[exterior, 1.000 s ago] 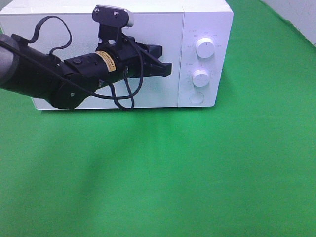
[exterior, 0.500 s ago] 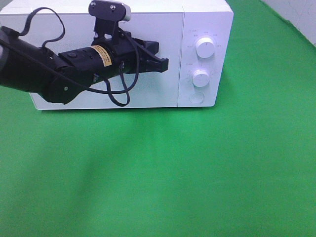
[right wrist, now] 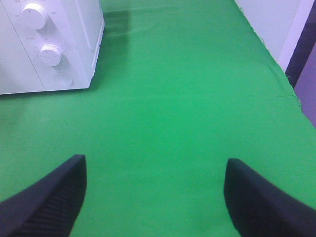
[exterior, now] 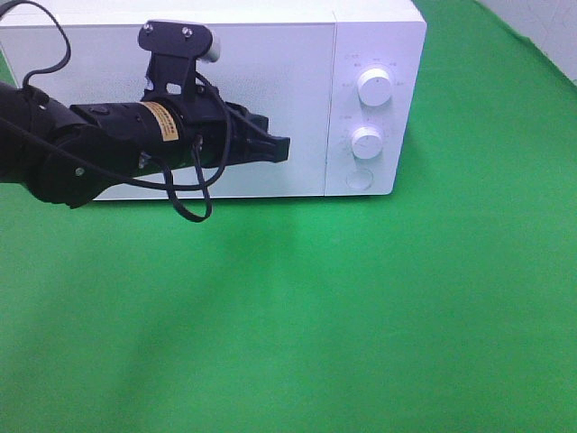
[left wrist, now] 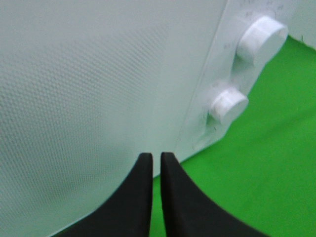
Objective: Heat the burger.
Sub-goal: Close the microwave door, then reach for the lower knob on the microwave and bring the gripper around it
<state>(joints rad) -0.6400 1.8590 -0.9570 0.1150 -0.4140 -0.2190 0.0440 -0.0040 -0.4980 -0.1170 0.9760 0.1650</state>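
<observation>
The burger is out of view. A white microwave (exterior: 297, 72) stands at the back of the green cloth with its door shut; the inside is hidden. My left gripper (exterior: 284, 149) hangs in front of the door's lower right part, pointing toward the control panel, jaws shut on nothing. In the left wrist view its fingertips (left wrist: 144, 160) nearly touch each other, close to the door (left wrist: 89, 89). My right gripper (right wrist: 155, 170) is open over bare cloth, to the right of the microwave (right wrist: 49, 44), holding nothing.
The control panel carries two white knobs, upper (exterior: 374, 87) and lower (exterior: 367, 142), with a round button (exterior: 359, 179) beneath. Green cloth (exterior: 361, 316) covers the table. The cloth's right edge (right wrist: 281, 74) meets a pale wall.
My left arm has drawn back to the left and dropped a little along the door, away from the control panel, jaws still shut. The right gripper has not moved.
</observation>
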